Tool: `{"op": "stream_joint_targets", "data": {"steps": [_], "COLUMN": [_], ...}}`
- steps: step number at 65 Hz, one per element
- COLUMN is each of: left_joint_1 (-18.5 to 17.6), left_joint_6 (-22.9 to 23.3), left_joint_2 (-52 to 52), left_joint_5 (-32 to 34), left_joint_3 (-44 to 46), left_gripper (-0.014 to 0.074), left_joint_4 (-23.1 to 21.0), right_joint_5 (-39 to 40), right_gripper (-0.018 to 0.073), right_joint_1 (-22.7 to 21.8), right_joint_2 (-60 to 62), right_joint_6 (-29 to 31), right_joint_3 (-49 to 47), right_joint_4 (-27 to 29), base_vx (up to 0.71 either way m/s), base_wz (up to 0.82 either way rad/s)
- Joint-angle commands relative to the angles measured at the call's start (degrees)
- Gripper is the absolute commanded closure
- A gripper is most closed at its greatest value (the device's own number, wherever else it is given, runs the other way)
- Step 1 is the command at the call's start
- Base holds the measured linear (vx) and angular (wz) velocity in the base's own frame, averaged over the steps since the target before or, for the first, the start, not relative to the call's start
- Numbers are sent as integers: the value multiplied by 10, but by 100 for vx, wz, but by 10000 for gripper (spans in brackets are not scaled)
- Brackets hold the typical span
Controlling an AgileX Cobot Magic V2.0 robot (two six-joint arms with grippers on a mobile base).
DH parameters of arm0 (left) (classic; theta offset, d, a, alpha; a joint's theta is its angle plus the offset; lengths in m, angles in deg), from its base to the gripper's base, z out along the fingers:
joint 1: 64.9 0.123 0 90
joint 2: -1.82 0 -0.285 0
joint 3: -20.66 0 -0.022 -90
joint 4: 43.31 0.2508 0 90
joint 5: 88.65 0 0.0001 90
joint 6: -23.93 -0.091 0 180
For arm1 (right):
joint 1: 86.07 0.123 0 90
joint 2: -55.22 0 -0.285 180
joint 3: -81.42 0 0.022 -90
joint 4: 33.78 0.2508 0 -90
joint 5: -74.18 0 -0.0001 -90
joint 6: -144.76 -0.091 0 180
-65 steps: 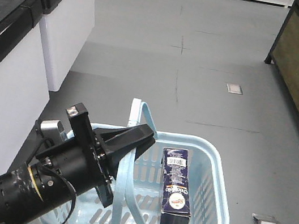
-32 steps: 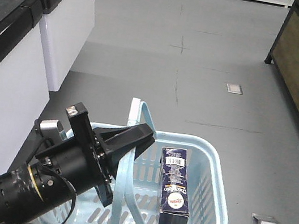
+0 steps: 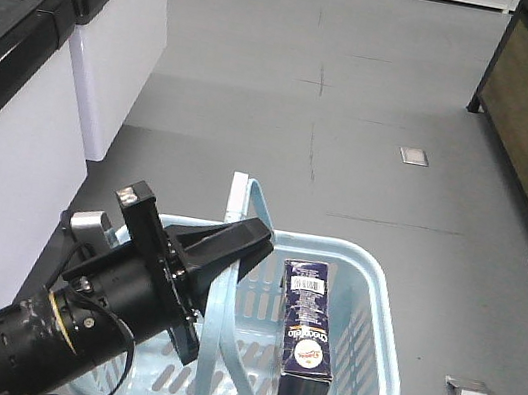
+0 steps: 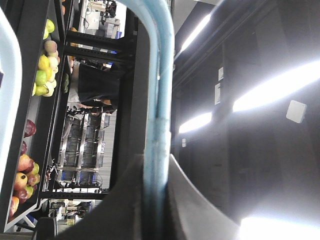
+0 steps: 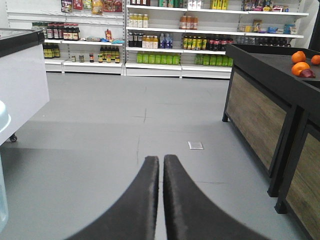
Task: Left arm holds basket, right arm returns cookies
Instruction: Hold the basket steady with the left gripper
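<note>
The left gripper [image 3: 244, 243] is clamping the basket [image 3: 379, 308] by its handle [image 4: 159, 100], evidently to steady it for unloading. The cookies [image 3: 307, 332] are lying inside, along the right wall. The right gripper [image 5: 161, 167] is hanging clear, fingers pressed together, holding nothing.

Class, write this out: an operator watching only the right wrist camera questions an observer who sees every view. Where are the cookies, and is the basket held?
Operator: Where is the cookie box?
Observer: The dark navy rectangular cardboard cookie box sits inside the light blue slotted plastic basket, near its right wall.
Operator: Is the basket held?
Observer: Yes, the black wedge-shaped left gripper is shut on its flat blue handle.
</note>
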Motion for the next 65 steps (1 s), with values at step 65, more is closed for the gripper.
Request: {"op": "stream_joint_targets", "data": {"steps": [65], "left_joint_1": [-4], "left_joint_6": [-1], "left_joint_2": [25], "left_joint_5": [146], "left_joint_3": [15], "left_gripper": [599], "left_joint_4": [-7], "right_joint_5": [43], "right_gripper": [566], "right_joint_1": [-2], "right_joint_2": [3], "right_joint_6": [3], "right_joint_3": [10], "right_joint_4": [-3], "base_vx": [0], "base_wz": [0]}}
